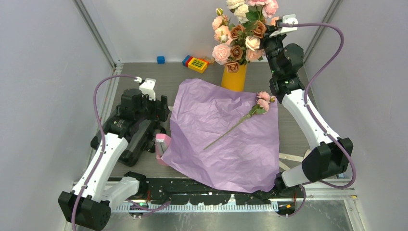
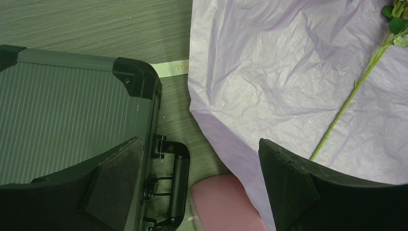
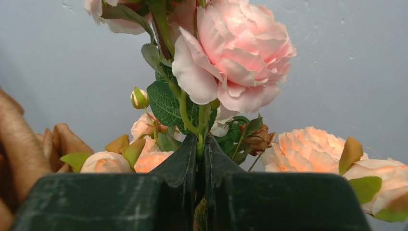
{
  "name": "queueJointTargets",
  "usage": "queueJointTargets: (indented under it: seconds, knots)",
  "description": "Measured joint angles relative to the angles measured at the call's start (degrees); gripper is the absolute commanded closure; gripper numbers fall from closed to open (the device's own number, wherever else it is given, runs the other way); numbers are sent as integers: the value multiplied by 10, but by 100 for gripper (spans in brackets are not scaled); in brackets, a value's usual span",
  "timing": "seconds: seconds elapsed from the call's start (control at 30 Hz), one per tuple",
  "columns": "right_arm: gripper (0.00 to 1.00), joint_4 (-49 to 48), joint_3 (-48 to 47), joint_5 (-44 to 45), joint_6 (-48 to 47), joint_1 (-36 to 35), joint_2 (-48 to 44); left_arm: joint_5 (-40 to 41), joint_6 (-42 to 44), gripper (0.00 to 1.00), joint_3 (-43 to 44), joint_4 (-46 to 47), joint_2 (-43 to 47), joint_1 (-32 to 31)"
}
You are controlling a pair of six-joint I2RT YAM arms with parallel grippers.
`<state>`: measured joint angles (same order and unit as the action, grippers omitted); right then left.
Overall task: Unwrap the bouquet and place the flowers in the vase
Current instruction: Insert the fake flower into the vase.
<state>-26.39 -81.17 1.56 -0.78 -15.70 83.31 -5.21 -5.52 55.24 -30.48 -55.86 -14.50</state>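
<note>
The bouquet's lilac wrapping paper (image 1: 216, 144) lies spread flat on the table. One small pink flower (image 1: 263, 101) on a thin green stem (image 2: 346, 101) rests across it. The yellow-orange vase (image 1: 234, 78) stands upright at the paper's far edge, with pink, peach and brown roses (image 1: 238, 33) in it. High beside those blooms, my right gripper (image 1: 266, 32) is shut on the green stem of a pink rose (image 3: 231, 57), which is pinched between its fingers (image 3: 185, 159). My left gripper (image 2: 199, 142) hangs open over the paper's left edge, holding nothing.
A black ribbed case (image 2: 72, 110) with a handle lies left of the paper, beside a pink object (image 2: 221, 202). A beige ribbon strip (image 2: 168, 69) lies on the table. Toy blocks (image 1: 196, 63) and a blue cube (image 1: 160, 59) sit by the back wall.
</note>
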Motion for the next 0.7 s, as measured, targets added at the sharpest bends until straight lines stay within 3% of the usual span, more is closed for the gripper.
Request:
queueJointTargets:
  seconds: [0.23, 0.7]
  knots:
    - [78, 12, 0, 0, 2, 0, 0, -2, 0, 8, 0, 0, 0, 0]
    - [56, 21, 16, -2, 7, 0, -20, -8, 0, 8, 0, 0, 1, 0]
